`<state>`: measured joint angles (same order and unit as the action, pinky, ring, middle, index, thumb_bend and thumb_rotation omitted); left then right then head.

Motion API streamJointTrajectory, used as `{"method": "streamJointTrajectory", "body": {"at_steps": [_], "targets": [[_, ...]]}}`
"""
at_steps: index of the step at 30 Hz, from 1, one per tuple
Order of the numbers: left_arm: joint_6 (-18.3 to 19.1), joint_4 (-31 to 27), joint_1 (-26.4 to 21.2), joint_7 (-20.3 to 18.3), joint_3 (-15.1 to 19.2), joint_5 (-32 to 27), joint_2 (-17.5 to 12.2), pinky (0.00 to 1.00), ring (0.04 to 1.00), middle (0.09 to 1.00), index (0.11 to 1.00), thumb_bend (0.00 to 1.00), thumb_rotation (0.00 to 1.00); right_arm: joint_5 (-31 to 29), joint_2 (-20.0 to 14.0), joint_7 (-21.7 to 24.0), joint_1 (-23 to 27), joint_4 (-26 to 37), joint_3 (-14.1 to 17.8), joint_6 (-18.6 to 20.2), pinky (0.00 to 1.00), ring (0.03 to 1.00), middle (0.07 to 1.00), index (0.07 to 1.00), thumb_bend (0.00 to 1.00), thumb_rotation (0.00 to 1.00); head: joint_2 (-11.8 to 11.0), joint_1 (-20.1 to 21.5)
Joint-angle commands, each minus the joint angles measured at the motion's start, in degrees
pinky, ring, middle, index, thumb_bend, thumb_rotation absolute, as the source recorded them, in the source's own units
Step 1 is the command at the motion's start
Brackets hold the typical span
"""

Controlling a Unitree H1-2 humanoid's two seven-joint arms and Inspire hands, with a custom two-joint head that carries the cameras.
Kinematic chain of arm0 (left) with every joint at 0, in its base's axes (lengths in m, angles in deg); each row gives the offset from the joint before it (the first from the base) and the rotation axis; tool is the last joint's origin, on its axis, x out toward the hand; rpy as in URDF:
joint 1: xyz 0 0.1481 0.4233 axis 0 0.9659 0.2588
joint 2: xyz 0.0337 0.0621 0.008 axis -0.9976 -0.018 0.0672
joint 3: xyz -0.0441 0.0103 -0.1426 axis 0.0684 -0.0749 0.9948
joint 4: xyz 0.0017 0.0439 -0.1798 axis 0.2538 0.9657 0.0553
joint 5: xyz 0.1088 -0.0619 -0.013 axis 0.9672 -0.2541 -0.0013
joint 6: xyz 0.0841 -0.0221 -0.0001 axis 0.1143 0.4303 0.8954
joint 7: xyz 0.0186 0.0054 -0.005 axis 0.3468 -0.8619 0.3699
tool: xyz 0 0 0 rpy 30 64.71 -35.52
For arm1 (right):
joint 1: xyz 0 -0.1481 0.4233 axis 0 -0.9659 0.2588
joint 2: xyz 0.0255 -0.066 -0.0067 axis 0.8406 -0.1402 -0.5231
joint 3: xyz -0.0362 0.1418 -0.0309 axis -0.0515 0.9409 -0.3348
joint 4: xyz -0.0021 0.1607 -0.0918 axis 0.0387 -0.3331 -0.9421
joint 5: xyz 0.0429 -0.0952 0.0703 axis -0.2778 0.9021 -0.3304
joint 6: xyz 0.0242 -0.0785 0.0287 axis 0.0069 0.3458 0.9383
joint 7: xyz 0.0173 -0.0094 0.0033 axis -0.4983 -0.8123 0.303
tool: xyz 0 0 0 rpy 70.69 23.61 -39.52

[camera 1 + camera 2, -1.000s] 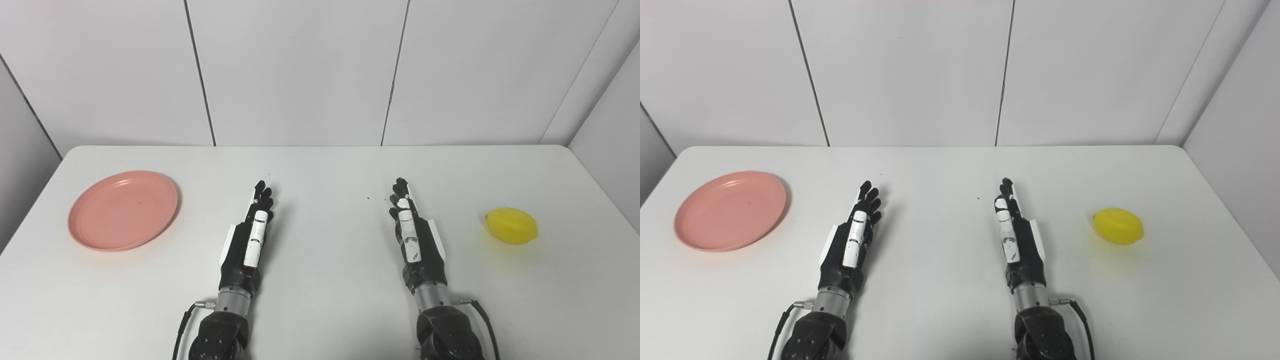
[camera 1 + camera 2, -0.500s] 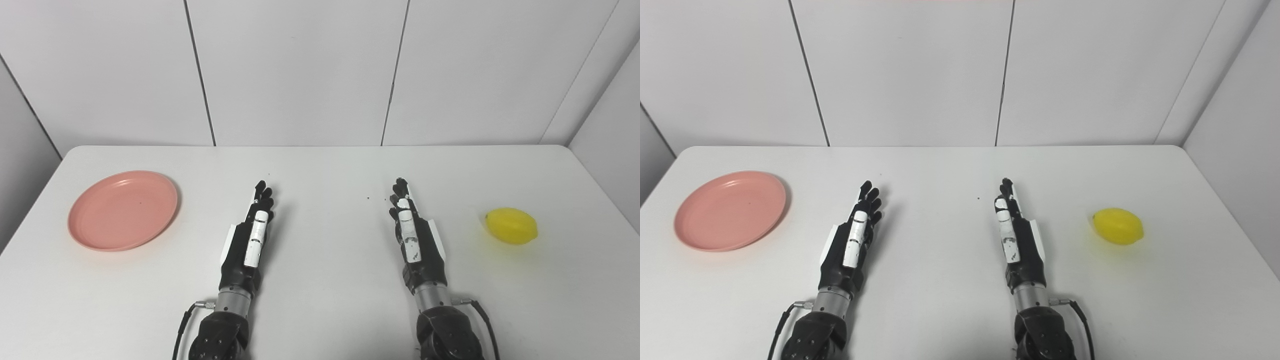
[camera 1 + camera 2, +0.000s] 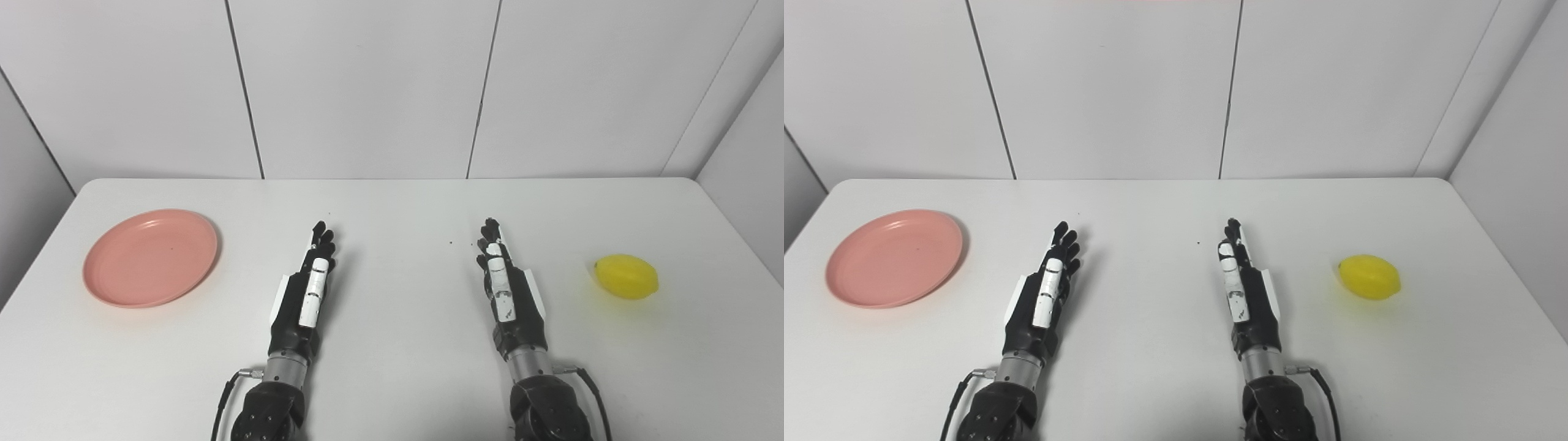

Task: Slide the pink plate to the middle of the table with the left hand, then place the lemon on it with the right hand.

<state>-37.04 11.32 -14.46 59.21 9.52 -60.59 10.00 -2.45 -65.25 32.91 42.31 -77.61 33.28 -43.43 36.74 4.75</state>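
Waiting with nothing yet begun, the robot's left hand [image 3: 304,288] and right hand [image 3: 507,288] lie edge-up on the white table [image 3: 392,202], fingers extended and holding nothing. The pink plate [image 3: 150,257] sits well to the left of the left hand, near the table's left edge and short of the middle where it belongs. The lemon [image 3: 626,277] rests on the bare tabletop well to the right of the right hand. Judging by this layout, both steps remain: the plate has to be slid to the centre between the hands, and the lemon then set on it.
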Motion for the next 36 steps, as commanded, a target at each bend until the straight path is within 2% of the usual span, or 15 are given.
{"method": "streamJointTrajectory", "body": {"at_steps": [1,16,22,36], "targets": [[-1.1,-0.1,-1.0,-0.7,-0.2,-0.5,0.2,1.00,1.000,1.000,1.000,0.47,1.00,-0.3,0.4,0.0,1.3,1.8,0.1,-1.8,1.00,1.000,1.000,0.987,0.74,1.00,0.0,-0.1],[-0.4,-0.3,-0.8,-0.4,-0.5,0.4,0.2,1.00,1.000,1.000,1.000,0.50,1.00,0.0,0.0,0.2,1.8,1.8,0.0,-1.1,1.00,1.000,1.000,0.997,0.76,1.00,-0.2,-0.1],[-0.3,-0.6,-0.8,-1.2,-0.4,-0.4,0.0,1.00,1.000,1.000,1.000,0.47,1.00,-0.2,0.0,0.4,1.6,1.6,-0.1,-1.7,1.00,1.000,1.000,1.000,0.77,1.00,-0.1,-0.1],[-0.4,-0.6,-0.8,-1.7,-0.2,-0.5,0.1,1.00,1.000,1.000,1.000,0.47,1.00,-0.3,0.0,0.5,1.2,1.9,-0.2,-1.3,1.00,1.000,1.000,0.999,0.76,1.00,-0.2,-0.1]]}}
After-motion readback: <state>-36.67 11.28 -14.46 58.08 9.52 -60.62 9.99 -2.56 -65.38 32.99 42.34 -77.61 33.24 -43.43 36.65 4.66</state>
